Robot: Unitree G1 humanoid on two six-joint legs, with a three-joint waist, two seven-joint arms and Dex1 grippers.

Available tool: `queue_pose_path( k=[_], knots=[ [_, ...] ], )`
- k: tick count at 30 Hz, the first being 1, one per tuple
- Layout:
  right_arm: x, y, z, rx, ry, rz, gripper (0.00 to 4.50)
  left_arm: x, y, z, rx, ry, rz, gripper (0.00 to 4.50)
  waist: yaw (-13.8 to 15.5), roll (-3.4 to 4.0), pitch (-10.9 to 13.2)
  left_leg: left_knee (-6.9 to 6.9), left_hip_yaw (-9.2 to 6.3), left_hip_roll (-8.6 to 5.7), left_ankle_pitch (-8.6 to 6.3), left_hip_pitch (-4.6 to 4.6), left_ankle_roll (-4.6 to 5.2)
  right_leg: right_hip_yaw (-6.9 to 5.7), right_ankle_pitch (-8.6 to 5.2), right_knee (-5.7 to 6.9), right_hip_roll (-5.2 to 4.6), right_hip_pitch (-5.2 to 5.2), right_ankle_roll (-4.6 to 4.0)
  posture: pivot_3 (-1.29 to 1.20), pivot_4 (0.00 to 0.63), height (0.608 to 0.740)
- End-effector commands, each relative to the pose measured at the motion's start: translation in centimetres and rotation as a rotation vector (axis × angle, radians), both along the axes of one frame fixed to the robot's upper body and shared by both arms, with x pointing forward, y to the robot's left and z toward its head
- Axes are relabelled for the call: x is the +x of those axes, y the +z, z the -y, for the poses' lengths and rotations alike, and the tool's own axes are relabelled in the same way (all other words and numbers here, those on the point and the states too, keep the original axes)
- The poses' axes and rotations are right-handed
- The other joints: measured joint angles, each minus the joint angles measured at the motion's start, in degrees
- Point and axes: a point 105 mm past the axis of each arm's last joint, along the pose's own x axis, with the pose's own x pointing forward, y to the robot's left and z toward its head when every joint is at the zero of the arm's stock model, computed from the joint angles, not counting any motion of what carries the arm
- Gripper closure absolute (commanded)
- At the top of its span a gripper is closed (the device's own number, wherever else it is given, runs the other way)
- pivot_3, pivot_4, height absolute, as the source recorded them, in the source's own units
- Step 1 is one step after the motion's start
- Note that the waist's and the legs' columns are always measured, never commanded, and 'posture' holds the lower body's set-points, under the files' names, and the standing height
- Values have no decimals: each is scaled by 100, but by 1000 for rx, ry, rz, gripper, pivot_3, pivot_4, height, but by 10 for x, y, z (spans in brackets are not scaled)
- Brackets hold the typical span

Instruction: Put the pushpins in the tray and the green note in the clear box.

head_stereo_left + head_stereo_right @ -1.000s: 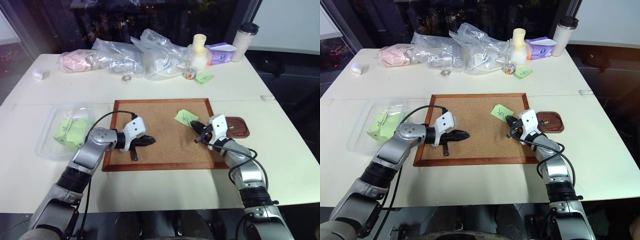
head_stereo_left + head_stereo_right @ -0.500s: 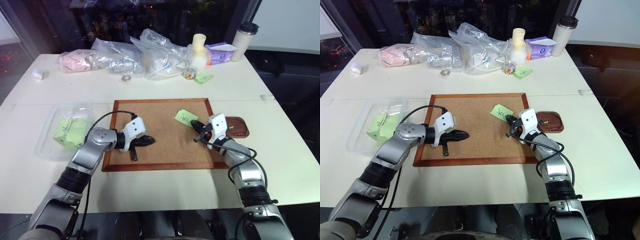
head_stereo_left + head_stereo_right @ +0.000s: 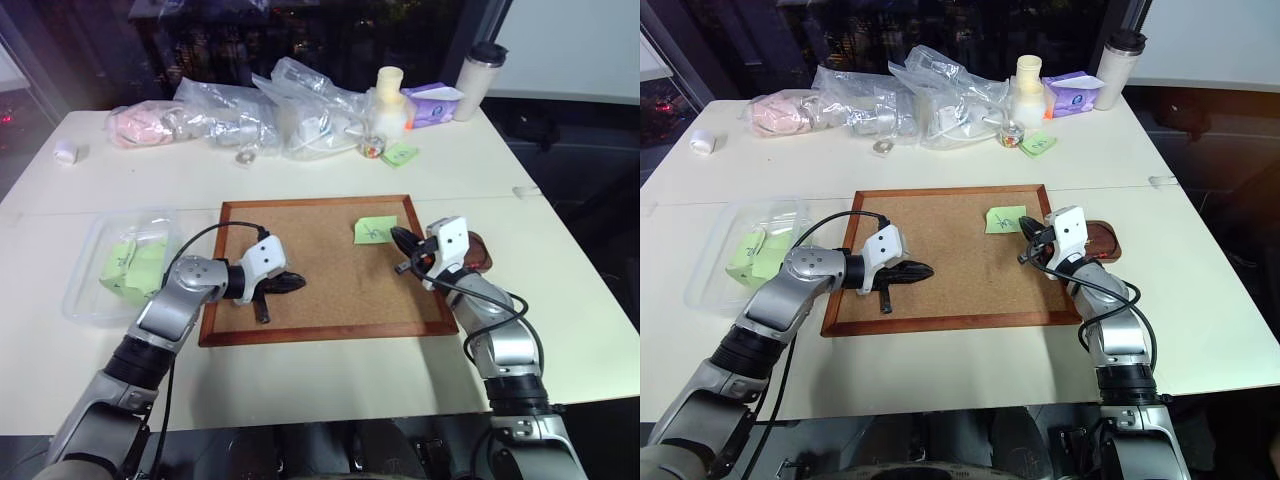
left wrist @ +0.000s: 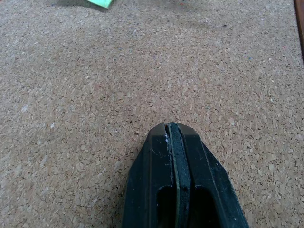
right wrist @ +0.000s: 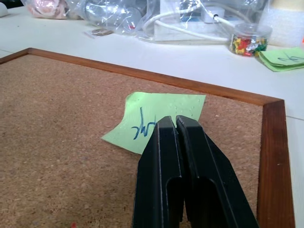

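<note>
1. Right wrist view: the right gripper is clenched on the green note, its tips holding it up off the cork board.
2. Left gripper is clenched empty over the board's left half.
3. Tray sits just beside the board's right edge, behind the right gripper.
4. Clear box lies left of the board, holding green notes.

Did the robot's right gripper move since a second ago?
Yes. The right gripper of two black fingers has shifted up the picture against the square green paper note, from under its corner to beside its right edge.
</note>
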Motion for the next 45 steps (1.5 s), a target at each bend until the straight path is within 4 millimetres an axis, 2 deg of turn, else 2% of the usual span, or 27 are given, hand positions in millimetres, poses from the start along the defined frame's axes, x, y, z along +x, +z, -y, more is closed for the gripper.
queue_pose_path(
  k=[1, 7, 10, 14, 16, 19, 22, 26, 29, 32, 38, 45],
  knots=[
    [-2, 16, -1, 32, 0, 56, 4464, -7, -1, -21, -21, 25, -130, 4500, -14, 0, 0, -1, 1, 1, 0, -3, 0, 2, 0, 0, 1, -4, 0, 0, 150, 734],
    [-2, 26, -1, 57, 5, 76, 4464, -5, 39, -48, -100, 29, -170, 4500, 14, 2, 16, -3, 6, 6, 19, -33, -33, 5, -2, 7, 6, -43, -3, 0, 150, 734],
    [-3, 34, -2, 86, 10, 93, 4464, -2, 45, -55, -101, 39, -164, 4500, 41, 1, 20, -3, 7, 0, 19, -35, -34, 4, -2, 6, -1, -42, -2, 0, 150, 734],
    [-2, 52, 1, 164, -5, 118, 4464, 15, 56, -49, -141, 63, -113, 4500, 77, -1, 21, -2, 7, -5, 19, -36, -34, 4, -1, 4, -4, -41, -2, 0, 150, 734],
    [-3, 53, 2, 166, -6, 116, 4464, 21, 64, -48, -176, 69, -96, 4500, 87, -4, 23, -1, 7, -5, 19, -38, -34, 3, -1, 5, -3, -42, -2, 0, 150, 734],
    [-4, 53, 1, 162, -3, 113, 4464, 35, 84, -46, -256, 83, -61, 4500, 107, -4, 23, -1, 8, -4, 19, -41, -34, 3, -1, 3, -1, -44, -2, 0, 150, 734],
    [-3, 57, 1, 163, 0, 117, 4464, 59, 109, -42, -365, 126, -32, 4500, 148, -5, 24, 0, 18, -3, 20, -47, -34, 3, -1, 5, 1, -52, -1, 0, 150, 734],
    [-1, 59, 1, 159, 1, 120, 4500, 80, 128, -27, -477, 101, -91, 3078, 185, -7, 25, 8, 17, -6, 20, -58, -34, -2, 0, 4, 1, -54, 0, 0, 150, 734],
    [-1, 59, 2, 156, 1, 122, 4500, 85, 134, -9, -512, 42, -138, 1550, 177, -7, 25, 7, 18, -8, 21, -75, -35, -5, 0, -6, 1, -65, 1, 0, 150, 734],
    [0, 60, 1, 155, 2, 126, 4500, 88, 130, 12, -518, -3, -179, 80, 175, -7, 25, 11, 15, -8, 23, -109, -39, -8, 0, -3, 1, -97, 2, 0, 150, 734],
    [-1, 61, 2, 150, 0, 130, 4500, 79, 100, 56, -476, -104, -273, 80, 163, -7, 25, 11, 17, -7, 26, -122, -44, -8, 0, 0, 2, -116, 2, 0, 150, 734],
    [-2, 64, -1, 147, 8, 134, 4500, 73, 90, 92, -515, -148, -351, 80, 162, -8, 26, 12, 14, -7, 27, -123, -46, -7, 1, 4, 4, -117, 2, 0, 150, 734]
  ],
)
